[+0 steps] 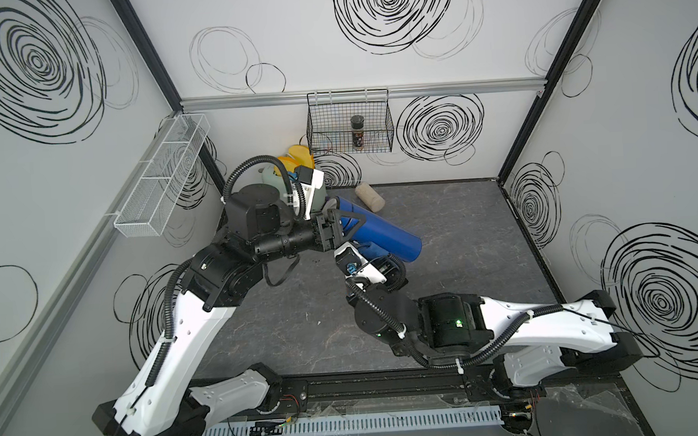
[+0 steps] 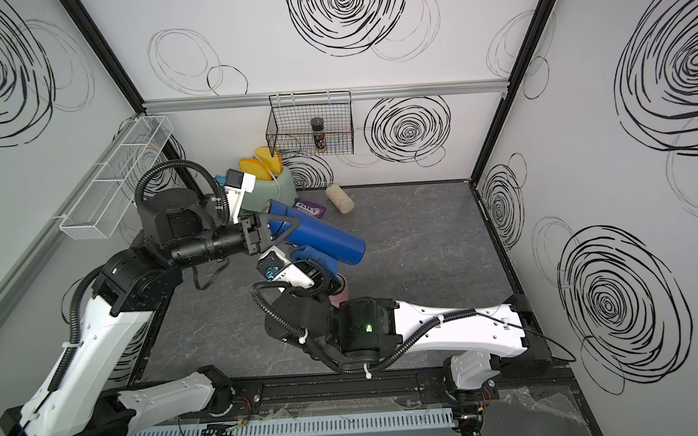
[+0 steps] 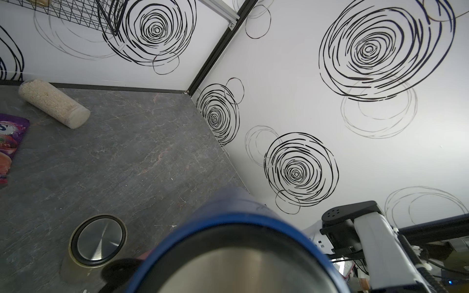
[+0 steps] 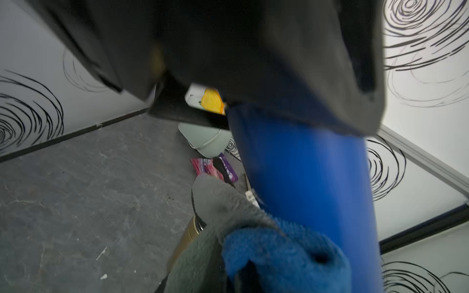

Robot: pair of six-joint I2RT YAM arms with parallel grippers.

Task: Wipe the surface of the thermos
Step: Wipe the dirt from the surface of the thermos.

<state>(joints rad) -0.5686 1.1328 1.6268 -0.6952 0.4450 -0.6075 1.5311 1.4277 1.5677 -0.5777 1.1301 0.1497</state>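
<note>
The blue thermos (image 1: 385, 235) (image 2: 328, 238) hangs tilted above the table, its open steel-lined mouth (image 3: 228, 218) filling the left wrist view. My left gripper (image 1: 341, 227) (image 2: 272, 231) is shut on the thermos near that upper end. A fluffy blue and grey cloth (image 2: 312, 255) (image 4: 266, 248) presses against the underside of the blue body (image 4: 304, 165). My right gripper (image 2: 321, 269) is shut on the cloth, and the cloth hides its fingers.
A steel-topped canister (image 3: 97, 239) stands on the dark table (image 1: 485, 261) below the thermos. At the back lie a clear tube of grains (image 1: 370, 196) and a purple snack bag (image 2: 310, 208). A pale green holder (image 2: 271, 182), a black wire basket (image 1: 350, 122) and a white mesh shelf (image 1: 160, 175) are nearby.
</note>
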